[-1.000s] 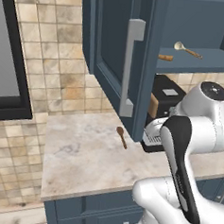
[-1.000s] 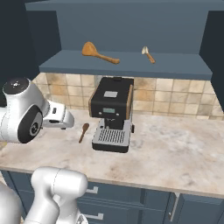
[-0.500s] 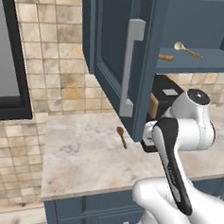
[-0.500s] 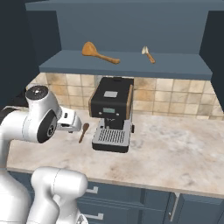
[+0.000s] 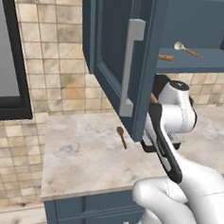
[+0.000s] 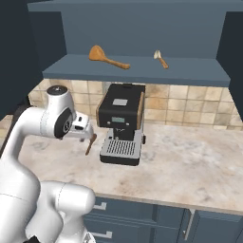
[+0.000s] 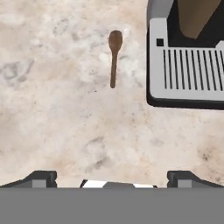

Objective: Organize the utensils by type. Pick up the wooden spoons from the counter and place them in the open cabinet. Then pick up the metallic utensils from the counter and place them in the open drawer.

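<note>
**Open gripper above the counter, dark spoon in front of it**

The gripper hangs over the marble counter with its fingers wide apart and nothing between them. The dark reddish-brown spoon lies flat on the counter, just beside the coffee machine. The large orange wooden spoon and the small cream-bowled spoon lie on the shelf of the open cabinet, well apart.

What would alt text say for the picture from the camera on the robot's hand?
A small dark brown spoon lies alone on a marble counter, with a coffee machine's grey drip tray beside it. The open gripper looks down on it.
</note>
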Motion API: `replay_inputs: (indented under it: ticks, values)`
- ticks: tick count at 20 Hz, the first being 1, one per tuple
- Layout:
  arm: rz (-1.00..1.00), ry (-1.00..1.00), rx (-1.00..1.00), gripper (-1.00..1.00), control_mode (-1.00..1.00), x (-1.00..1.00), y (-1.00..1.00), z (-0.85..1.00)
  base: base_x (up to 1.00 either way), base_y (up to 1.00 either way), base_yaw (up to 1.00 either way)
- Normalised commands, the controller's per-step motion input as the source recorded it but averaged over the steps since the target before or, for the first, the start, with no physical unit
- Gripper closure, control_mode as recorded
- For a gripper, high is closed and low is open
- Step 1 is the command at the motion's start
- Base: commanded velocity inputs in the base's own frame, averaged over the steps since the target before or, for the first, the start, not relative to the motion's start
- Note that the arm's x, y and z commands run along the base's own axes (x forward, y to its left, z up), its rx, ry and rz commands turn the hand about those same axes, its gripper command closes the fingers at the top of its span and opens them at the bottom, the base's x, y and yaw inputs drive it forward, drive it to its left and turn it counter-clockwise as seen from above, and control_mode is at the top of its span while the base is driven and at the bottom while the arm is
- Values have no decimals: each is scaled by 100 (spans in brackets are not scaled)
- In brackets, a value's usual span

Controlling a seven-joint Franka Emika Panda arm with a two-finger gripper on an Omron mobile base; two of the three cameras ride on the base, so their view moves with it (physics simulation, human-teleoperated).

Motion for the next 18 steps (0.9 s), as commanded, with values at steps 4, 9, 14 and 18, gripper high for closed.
replay_inputs:
  ticks: [4,9,14,18]
  values:
    - [0,0,0,-100,-100,55,7,-46,0,0,0]
    - [0,4,0,-100,-100,43,4,-33,0,0,0]
    - [0,17,0,-100,-100,13,2,-16,0,0,0]
    - [0,13,-4,-100,-100,23,16,-28,0,0,0]
